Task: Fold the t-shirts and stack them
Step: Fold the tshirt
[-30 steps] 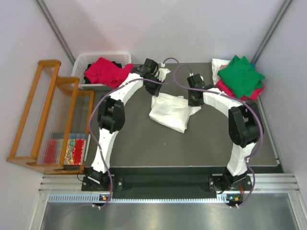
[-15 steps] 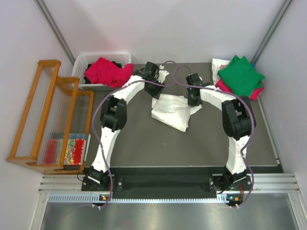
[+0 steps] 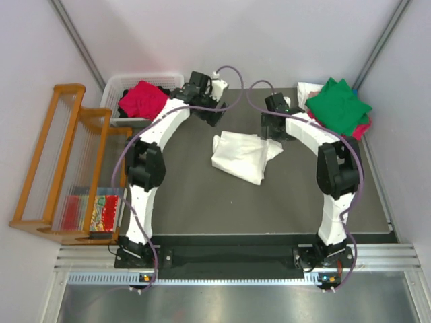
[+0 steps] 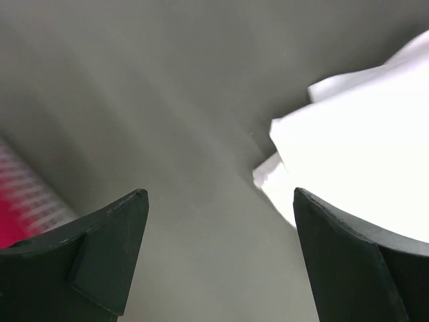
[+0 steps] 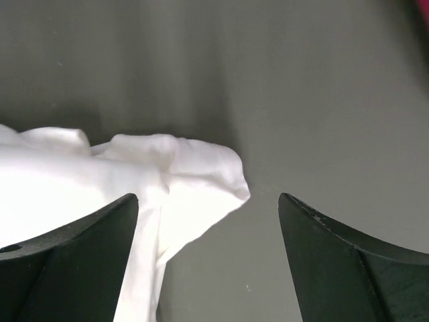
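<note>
Both the left gripper (image 4: 220,221) and the right gripper (image 5: 209,221) are held wide open and empty by the white t-shirt (image 3: 241,156), seen rumpled at the centre of the table (image 3: 195,202). Its loose right end should be tucked in, so it is folded smaller.

A loose shirt (image 3: 241,156) lies on the worktop (image 3: 202,198) between the left jaws and the right jaws. A basket (image 3: 121,84) holding another shirt (image 3: 141,99) sits left of the left jaws. A shirt stack (image 3: 337,104) sits right of the right jaws.
</note>
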### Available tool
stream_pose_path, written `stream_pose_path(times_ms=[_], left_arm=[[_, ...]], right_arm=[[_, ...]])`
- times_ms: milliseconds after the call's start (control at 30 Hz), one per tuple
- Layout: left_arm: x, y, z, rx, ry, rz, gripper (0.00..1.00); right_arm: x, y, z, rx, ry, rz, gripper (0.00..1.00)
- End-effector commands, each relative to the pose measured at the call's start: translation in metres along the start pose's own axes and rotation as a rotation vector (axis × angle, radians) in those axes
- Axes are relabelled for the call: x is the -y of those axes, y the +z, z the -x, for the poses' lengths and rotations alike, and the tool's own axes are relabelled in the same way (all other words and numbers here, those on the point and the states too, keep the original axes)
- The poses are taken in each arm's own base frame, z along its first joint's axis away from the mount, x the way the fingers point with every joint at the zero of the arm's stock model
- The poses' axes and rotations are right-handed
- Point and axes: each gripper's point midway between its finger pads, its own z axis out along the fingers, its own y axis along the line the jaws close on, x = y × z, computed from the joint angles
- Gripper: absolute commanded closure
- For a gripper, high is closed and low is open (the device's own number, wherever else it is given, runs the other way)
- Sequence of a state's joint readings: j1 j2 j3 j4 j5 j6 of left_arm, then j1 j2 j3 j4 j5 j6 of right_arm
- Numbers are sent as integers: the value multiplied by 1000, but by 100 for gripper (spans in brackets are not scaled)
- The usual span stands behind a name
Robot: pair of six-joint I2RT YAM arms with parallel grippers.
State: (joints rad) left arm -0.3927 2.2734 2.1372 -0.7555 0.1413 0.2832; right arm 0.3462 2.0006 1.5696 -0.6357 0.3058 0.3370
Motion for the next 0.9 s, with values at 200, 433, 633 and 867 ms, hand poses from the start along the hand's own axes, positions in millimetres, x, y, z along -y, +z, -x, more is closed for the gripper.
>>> stream_pose_path(times_ms=[200,433,633,867], left_arm=[[31,-154,34,238,-92,-118,5],[28,-165,-18,177,-195,-167,5],[0,-175,-45,172,-301,-185,5],[-3,-172,-55,170,-318,-183,5]], right_arm=[[-59,-107,37,207,-39,154,16],[-159,-112,-17,107,-201,353,24],[-196,-105,-50,59,-273,394,26],[-199,-82,-83,-18,-295,384,29]])
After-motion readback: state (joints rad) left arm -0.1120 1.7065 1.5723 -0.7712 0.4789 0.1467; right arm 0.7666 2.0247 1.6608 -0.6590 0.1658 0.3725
